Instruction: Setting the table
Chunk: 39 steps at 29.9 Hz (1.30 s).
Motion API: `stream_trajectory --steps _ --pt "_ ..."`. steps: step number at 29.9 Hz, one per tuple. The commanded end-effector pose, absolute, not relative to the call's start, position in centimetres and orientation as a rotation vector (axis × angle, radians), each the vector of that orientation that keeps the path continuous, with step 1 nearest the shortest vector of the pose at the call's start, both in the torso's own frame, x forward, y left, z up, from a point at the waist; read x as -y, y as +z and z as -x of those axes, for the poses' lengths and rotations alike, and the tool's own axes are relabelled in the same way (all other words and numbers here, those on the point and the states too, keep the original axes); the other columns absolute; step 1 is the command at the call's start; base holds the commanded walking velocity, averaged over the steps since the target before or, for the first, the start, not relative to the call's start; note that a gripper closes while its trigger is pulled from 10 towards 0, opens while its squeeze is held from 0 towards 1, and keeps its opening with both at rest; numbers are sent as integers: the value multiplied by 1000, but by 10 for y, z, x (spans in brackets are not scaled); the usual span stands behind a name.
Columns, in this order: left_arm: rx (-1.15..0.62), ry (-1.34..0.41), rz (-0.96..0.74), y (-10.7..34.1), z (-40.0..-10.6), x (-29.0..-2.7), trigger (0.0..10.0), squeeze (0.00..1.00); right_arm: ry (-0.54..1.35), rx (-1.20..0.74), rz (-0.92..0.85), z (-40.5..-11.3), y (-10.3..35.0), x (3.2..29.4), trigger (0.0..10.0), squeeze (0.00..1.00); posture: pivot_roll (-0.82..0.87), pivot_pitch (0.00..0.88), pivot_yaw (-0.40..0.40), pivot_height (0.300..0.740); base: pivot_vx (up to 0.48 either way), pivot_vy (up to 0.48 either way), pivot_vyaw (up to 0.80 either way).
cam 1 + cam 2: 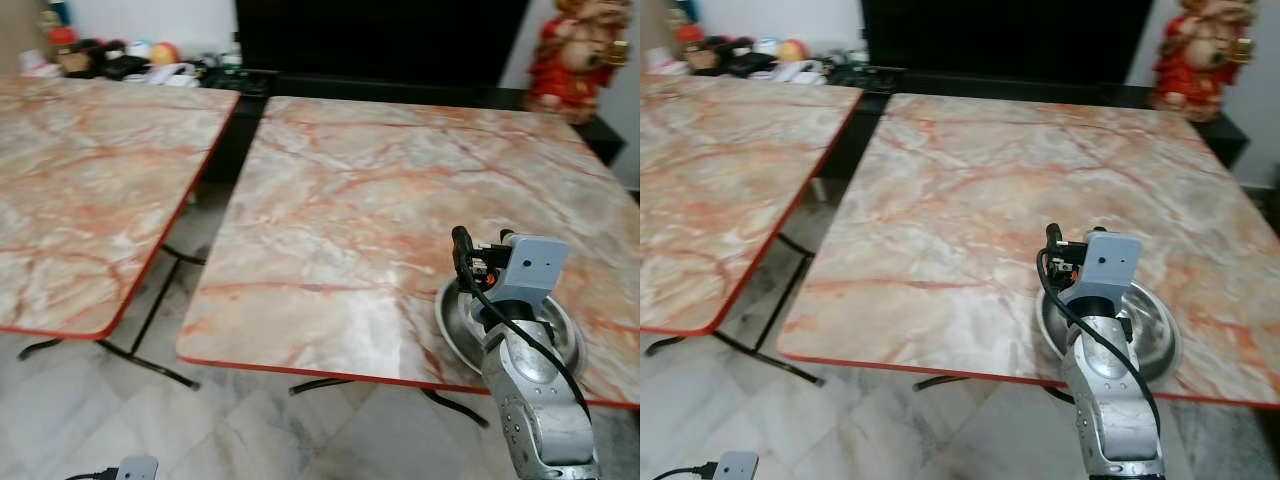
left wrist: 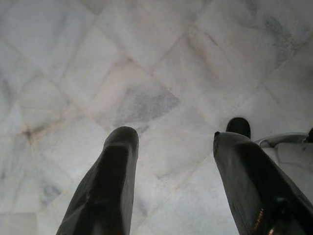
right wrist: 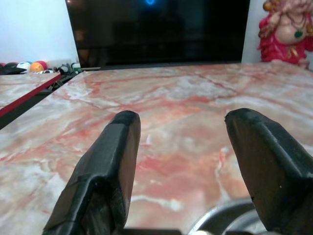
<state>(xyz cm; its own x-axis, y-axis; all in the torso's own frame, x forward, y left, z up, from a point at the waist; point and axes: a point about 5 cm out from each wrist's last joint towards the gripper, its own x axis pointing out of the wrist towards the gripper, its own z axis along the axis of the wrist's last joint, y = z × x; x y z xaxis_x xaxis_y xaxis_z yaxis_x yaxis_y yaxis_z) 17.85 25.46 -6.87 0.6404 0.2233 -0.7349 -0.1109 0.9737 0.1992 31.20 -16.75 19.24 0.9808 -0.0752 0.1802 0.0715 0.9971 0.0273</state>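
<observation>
A shallow steel bowl (image 1: 565, 335) rests on the marble-patterned table (image 1: 380, 200) near its front right edge. My right arm reaches over that edge, and its wrist housing (image 1: 530, 265) sits above the bowl's near side. My right gripper (image 3: 185, 115) is open and well above the tabletop, with nothing between its fingers. The bowl's rim (image 3: 225, 215) lies beneath and behind them. My left gripper (image 2: 176, 137) hangs open over the pale tiled floor (image 2: 146, 58), holding nothing.
A second marble table (image 1: 90, 180) stands to the left, with a narrow gap between the two. A black cabinet runs along the back. A red statue (image 1: 575, 55) is at the back right and small clutter (image 1: 120, 60) at the back left.
</observation>
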Motion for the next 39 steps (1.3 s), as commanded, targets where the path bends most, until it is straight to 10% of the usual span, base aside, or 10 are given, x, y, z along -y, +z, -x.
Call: stream_trajectory --steps 1,39 --pt "-875 186 -135 -71 -176 -254 10000 0 -106 186 -31 -309 192 174 10000 0 1 141 -9 740 0 0 0" --pt "-894 178 -150 -73 -172 -254 10000 0 -77 164 -51 -311 187 162 10000 0 18 132 -19 740 0 371 118"
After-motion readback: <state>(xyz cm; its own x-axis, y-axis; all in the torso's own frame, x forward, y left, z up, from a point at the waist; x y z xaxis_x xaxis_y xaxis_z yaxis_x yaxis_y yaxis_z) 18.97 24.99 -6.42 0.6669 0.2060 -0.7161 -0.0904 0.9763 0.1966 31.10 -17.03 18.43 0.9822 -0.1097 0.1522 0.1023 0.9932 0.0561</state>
